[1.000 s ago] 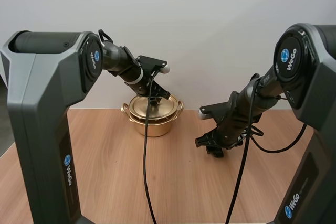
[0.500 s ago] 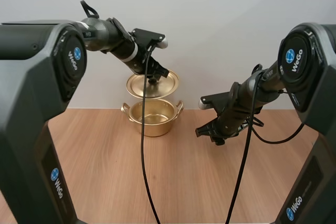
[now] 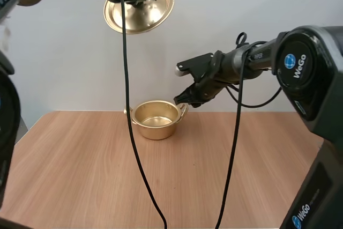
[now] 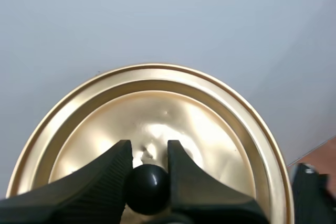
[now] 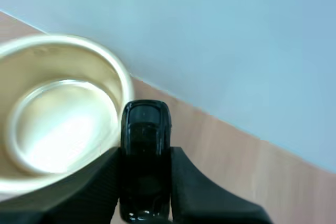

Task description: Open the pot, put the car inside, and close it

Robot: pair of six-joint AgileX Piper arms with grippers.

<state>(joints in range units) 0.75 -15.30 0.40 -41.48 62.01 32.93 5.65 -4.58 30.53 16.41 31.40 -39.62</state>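
The black toy car [image 5: 145, 129] is pinched between the fingers of the right gripper [image 5: 145, 155] and is held in the air just beside the right rim of the pot [image 3: 155, 130]. The pot is seen uncovered and upright on the wooden table [image 3: 96, 175]. High above the pot, the golden lid [image 4: 157, 103] is held tilted, its black knob [image 4: 147, 188] clamped by the left gripper [image 4: 148, 150].
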